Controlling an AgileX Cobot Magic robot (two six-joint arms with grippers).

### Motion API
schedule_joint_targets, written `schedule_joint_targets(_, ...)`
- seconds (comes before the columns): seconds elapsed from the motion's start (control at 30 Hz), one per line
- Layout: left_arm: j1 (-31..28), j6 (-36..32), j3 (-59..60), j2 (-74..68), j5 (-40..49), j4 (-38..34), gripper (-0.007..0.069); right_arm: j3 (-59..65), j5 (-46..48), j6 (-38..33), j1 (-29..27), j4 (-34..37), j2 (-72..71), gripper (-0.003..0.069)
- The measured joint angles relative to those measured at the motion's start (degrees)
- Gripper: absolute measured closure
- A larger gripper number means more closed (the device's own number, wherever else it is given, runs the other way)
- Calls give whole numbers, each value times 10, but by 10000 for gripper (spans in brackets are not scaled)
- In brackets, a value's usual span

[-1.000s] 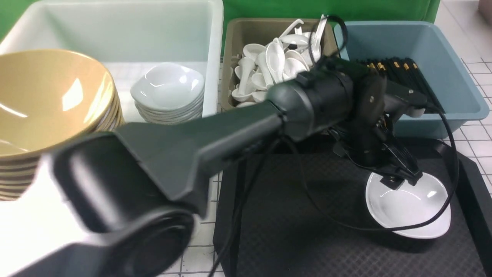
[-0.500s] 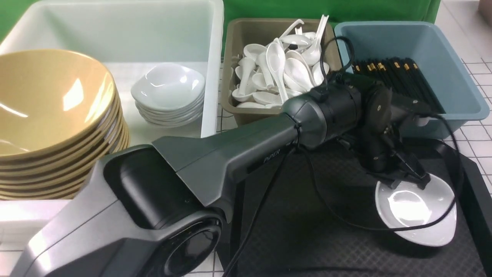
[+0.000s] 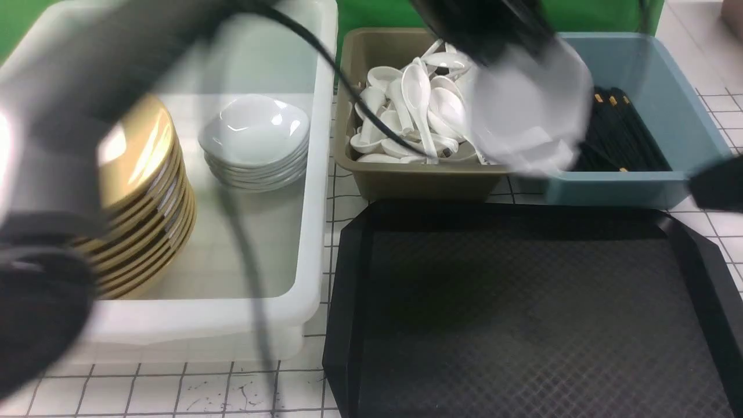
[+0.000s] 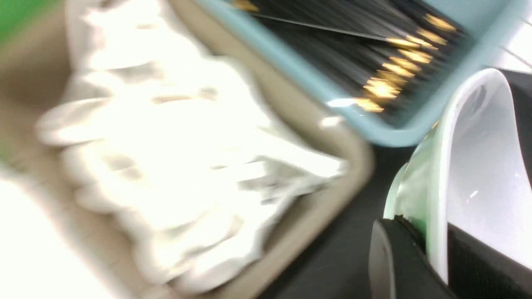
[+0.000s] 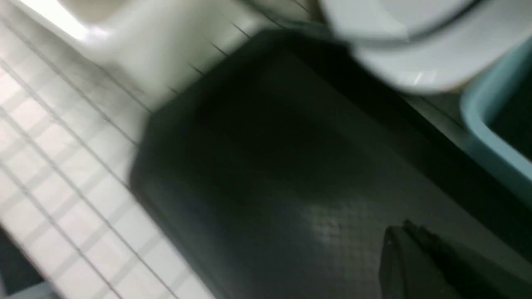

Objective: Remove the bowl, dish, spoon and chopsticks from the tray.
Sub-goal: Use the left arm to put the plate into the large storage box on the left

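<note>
Above the bins: dish (image 3: pixel 525 116) aloft and blurred, over where the olive bin (image 3: pixel 418 183) meets the blue bin (image 3: pixel 615 188)
Left claw (image 4: pixel 436 245): clenched on the dish's rim; the dish stands tilted on edge in the wrist view
Right claw (image 5: pixel 397 234): pressed together, grasping nothing, over the tray (image 3: pixel 522 325)
Tray: on the counter (image 3: pixel 174 389), just in front of both bins
Olive bin: heaped spoons (image 3: pixel 418 110)
Blue bin: chopsticks (image 3: pixel 627 139)

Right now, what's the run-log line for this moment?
left gripper: shut on dish | dish: airborne, blurred, near olive bin and blue bin | right gripper: shut, empty, over tray
</note>
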State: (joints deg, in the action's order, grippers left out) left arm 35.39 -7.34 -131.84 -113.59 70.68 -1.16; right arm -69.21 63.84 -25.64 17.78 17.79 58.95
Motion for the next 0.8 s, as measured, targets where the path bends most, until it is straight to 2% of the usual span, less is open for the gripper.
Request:
schedule_joint_targets(0.07,-26,0,0,20,9,12,620,-13,4,-8,2,13,17,609)
schedule_joint_targets(0.17,-107,-1,8,51,17,29,620,-42,9,-20,33,25,64,609)
schedule_joint_targets(0.23,-154,-1,19,64,18,33,620,-55,1,-24,73,25,92,609)
schedule_joint_targets(0.27,-159,-1,19,65,18,33,620,-60,-2,-25,81,25,96,609)
schedule_joint_targets(0.3,-201,-2,32,69,20,33,620,-78,-14,-29,119,23,122,609)
schedule_joint_targets(0.47,-278,-2,78,59,-2,12,620,-152,-26,-29,191,0,199,609)
schedule_joint_targets(0.63,-318,-2,104,11,-60,-39,620,-236,1,-16,232,-26,263,609)
schedule_joint_targets(0.8,-321,-29,109,-57,-65,-95,617,-312,57,-6,247,-45,313,609)
